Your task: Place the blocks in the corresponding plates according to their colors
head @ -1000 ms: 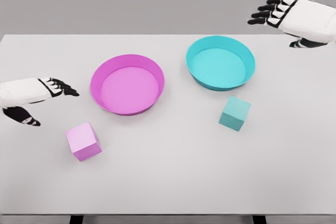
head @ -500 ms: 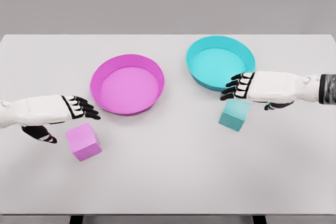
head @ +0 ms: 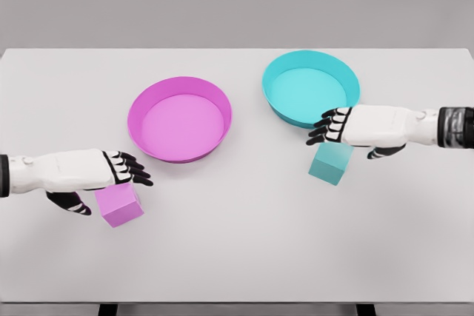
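Note:
A pink block lies on the white table at the lower left. My left hand hovers over its top edge, fingers extended and holding nothing. A teal block sits below the teal plate. My right hand hangs just above that block, fingers stretched out flat toward the left, empty. The pink plate stands left of the teal plate. Both plates hold nothing.
The table's far edge runs along the top and its front edge near the bottom of the view. Nothing else lies on it.
The right hand came down from the upper right corner to just above the teal block. The left hand slid right and down onto the pink block's upper edge.

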Robot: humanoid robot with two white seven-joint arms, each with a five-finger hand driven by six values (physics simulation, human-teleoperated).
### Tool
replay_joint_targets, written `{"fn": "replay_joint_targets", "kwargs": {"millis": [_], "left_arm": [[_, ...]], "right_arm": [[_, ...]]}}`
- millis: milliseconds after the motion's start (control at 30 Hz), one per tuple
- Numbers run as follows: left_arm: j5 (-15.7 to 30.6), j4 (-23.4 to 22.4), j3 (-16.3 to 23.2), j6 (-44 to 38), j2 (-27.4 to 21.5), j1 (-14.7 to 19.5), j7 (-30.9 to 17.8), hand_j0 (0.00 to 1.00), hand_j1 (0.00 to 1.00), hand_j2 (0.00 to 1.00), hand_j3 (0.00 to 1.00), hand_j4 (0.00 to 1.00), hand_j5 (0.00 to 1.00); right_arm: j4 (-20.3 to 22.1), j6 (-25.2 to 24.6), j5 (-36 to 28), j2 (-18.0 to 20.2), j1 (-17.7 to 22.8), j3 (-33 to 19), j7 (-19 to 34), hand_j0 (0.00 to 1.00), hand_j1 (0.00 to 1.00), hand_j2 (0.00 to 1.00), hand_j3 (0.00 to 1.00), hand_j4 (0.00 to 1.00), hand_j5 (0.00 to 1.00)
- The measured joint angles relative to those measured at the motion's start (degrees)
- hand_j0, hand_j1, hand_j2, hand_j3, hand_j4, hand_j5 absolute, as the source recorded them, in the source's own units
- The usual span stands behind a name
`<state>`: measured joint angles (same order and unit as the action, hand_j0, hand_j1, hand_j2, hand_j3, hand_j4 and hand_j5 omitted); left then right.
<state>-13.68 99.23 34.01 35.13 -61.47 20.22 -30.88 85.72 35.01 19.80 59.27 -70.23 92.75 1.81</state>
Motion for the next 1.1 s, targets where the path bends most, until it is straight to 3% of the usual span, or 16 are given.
{"fn": "replay_joint_targets", "kwargs": {"millis": [467, 633, 833, 1100], "left_arm": [[-2.0, -0.6, 0.2, 0.0, 1.2, -0.8, 0.1, 1.0, 1.0, 1.0, 1.0, 1.0, 1.0], [-3.1, -0.6, 0.1, 0.0, 1.6, -0.8, 0.2, 0.82, 0.82, 0.82, 0.82, 0.82, 0.82], [-3.4, -0.6, 0.2, 0.0, 1.7, -0.8, 0.1, 0.54, 0.54, 0.54, 0.54, 0.54, 0.54], [-3.0, -1.0, -0.1, -0.1, 1.5, -0.4, 0.1, 0.44, 0.44, 0.44, 0.44, 0.44, 0.44]], "right_arm": [[-2.9, 0.0, 0.2, -3.2, 0.5, 0.5, 0.6, 1.0, 1.0, 1.0, 1.0, 1.0, 1.0], [-4.4, 0.0, 0.3, -4.7, 0.6, 1.2, 0.7, 1.0, 1.0, 1.0, 1.0, 1.0, 1.0], [-5.0, 0.0, 0.6, -5.5, 1.0, 1.4, 0.8, 1.0, 1.0, 1.0, 1.0, 1.0, 1.0], [-5.0, 0.0, 0.8, -5.6, 1.0, 2.2, 1.9, 1.0, 1.0, 1.0, 1.0, 1.0, 1.0]]}}
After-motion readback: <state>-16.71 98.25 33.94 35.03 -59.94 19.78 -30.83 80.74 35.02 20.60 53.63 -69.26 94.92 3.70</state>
